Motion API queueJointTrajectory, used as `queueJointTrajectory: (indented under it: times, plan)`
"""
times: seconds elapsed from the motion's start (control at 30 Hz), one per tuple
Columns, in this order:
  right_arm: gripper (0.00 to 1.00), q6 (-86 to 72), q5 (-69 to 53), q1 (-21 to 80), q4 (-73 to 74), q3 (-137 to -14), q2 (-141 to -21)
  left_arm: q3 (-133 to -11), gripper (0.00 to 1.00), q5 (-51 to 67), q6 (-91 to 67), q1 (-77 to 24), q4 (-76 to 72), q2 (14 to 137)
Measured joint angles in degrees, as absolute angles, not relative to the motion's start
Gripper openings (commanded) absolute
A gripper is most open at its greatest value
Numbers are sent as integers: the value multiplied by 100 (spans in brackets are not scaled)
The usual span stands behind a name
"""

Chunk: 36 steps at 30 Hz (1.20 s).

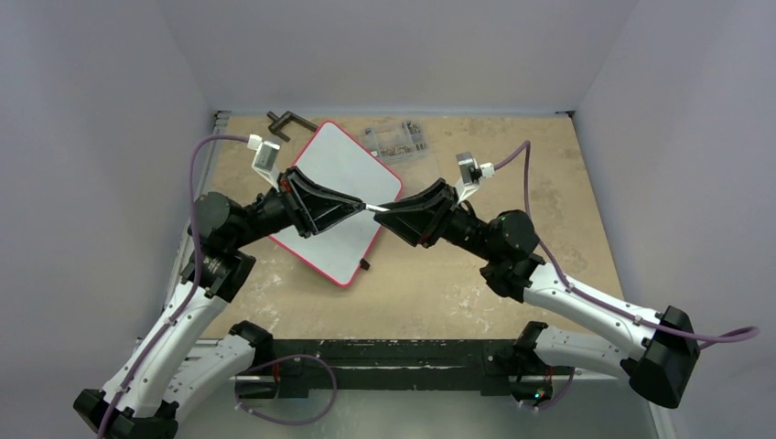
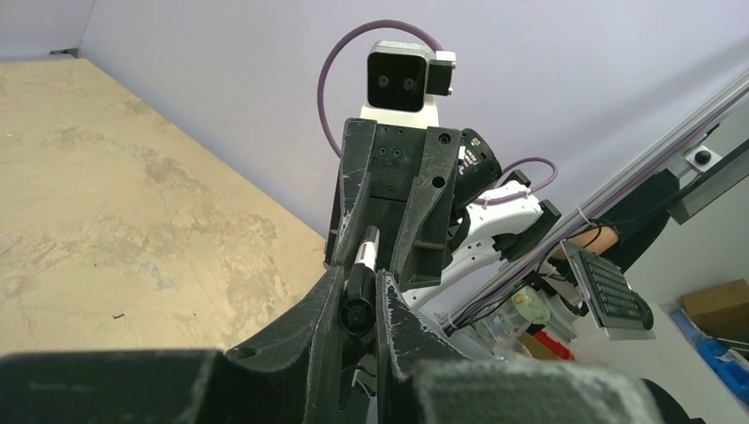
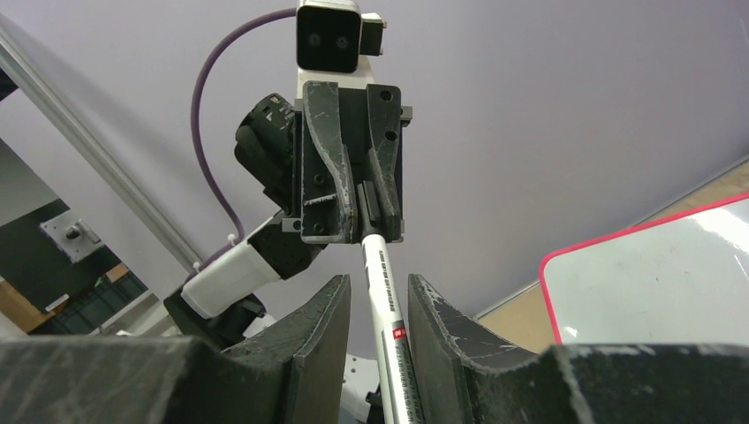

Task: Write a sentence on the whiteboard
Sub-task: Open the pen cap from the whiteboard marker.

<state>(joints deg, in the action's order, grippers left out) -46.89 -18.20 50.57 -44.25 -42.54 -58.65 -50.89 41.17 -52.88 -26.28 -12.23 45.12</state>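
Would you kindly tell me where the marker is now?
In the top view the marker hangs mid-table above the right edge of the whiteboard, one end clamped in the left gripper, its barrel running between the fingers of the right gripper.

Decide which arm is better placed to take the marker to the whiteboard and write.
Right: the right tool straddles the marker's white barrel, while the left tool pinches only its black end.
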Motion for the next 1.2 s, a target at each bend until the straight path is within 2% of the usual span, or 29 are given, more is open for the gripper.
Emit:
queueJointTrajectory:
  times: [1.2]
  plan:
    - [29, -4694, -2051, 5028, -4451, -4307, -5964, -5354, 0, 4018, -4729, -2639, -336, 4416]
